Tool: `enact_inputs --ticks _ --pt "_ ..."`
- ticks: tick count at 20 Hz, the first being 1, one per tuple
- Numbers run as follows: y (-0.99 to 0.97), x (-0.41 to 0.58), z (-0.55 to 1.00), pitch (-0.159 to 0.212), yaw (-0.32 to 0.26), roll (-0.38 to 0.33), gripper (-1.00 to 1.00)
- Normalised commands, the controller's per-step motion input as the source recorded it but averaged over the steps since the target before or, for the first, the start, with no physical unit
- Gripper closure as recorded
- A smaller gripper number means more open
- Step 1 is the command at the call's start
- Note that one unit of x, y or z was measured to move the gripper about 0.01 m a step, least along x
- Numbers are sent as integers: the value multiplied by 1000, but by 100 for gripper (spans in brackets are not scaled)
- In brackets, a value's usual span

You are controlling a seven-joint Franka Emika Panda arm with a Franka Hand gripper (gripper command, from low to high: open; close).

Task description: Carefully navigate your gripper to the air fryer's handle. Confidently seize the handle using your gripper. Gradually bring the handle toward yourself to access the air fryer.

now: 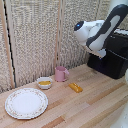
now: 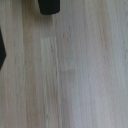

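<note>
Your tabletop (image 1: 95,107) is pale wood, and the wrist view shows almost nothing but its bare planks, so you have no close-up cue for the approach. The air fryer (image 1: 114,57) sits at the exterior view's right, at the back of the tabletop, with the arm (image 1: 102,27) bent in front of it and covering much of its near face. That is your main risk: the handle cannot be made out in either view, so you would be steering toward a spot you cannot confirm and could knock the drawer panel or slide off its edge.

The claw (image 1: 102,52) seems to hang just beside the fryer's near side; its fingers are spread. A dark block (image 2: 50,6) at the wrist view's edge may be part of the fryer or of the claw; I cannot tell which.

The plate (image 1: 26,103), pink mug (image 1: 61,74), small bowl (image 1: 45,82) and yellow piece (image 1: 75,87) lie well apart from the fryer and look unlikely to be struck.
</note>
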Motion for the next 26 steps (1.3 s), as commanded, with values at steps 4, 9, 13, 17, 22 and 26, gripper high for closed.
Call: enact_inputs --ticks 4,9,13,17,22,26 --pt "-566 0 -160 0 104 -23 -100" --pt "-590 0 -55 0 104 -34 -100" --pt "-579 0 -2 4 106 -48 -100" --pt "-537 0 0 35 114 -45 -100" --pt "-426 87 0 55 135 -38 100" --pt "-131 164 0 28 43 0 100"
